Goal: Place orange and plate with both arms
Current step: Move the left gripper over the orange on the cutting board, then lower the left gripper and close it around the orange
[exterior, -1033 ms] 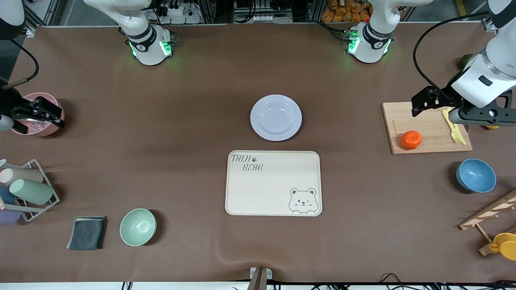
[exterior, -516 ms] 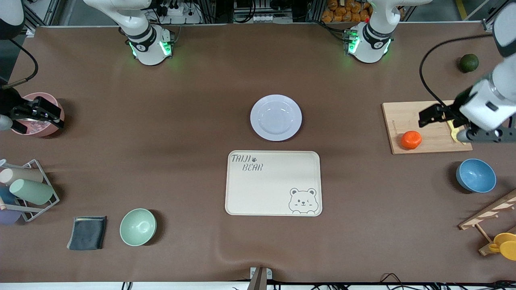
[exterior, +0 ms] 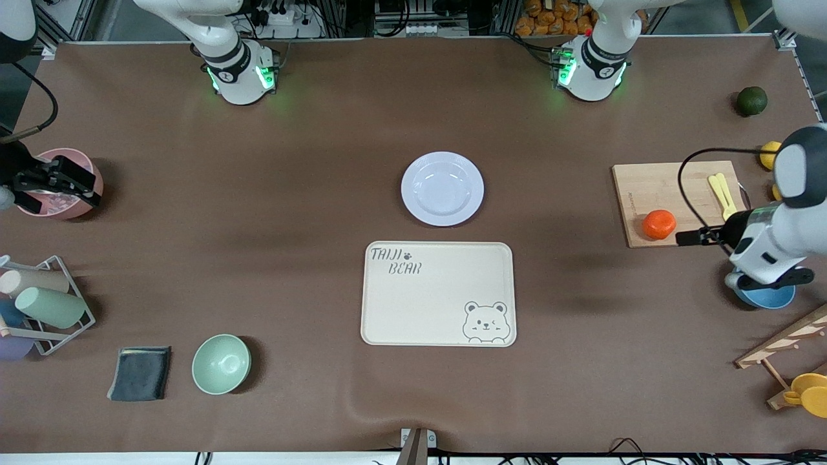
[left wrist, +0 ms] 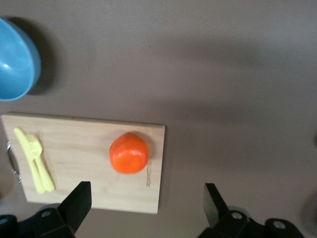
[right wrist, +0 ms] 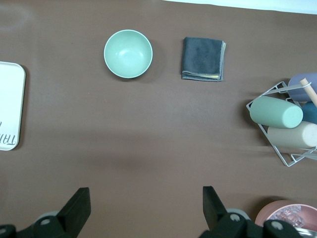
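The orange [exterior: 659,224] lies on a wooden cutting board [exterior: 646,184] at the left arm's end of the table. It also shows in the left wrist view [left wrist: 129,152]. My left gripper [exterior: 690,237] hangs open and empty over the board's near edge, just beside the orange; in its wrist view [left wrist: 146,198] the jaws stand wide apart. The lavender-white plate [exterior: 442,188] sits at the table's middle, just farther than the beige bear tray [exterior: 438,258]. My right gripper [exterior: 61,183] waits open and empty [right wrist: 144,198] by a pink bowl [exterior: 39,210].
A yellow fork [exterior: 722,194] lies on the board. A blue bowl [exterior: 765,298] is partly under the left arm. Lemons [exterior: 769,155] and a dark green fruit [exterior: 751,101] lie farther off. A green bowl [exterior: 221,363], grey cloth [exterior: 140,373] and cup rack [exterior: 45,303] are at the right arm's end.
My left arm has swung toward the front camera, from over the board's farther part to over its near edge beside the orange, uncovering the fork and green fruit. The right arm has not moved.
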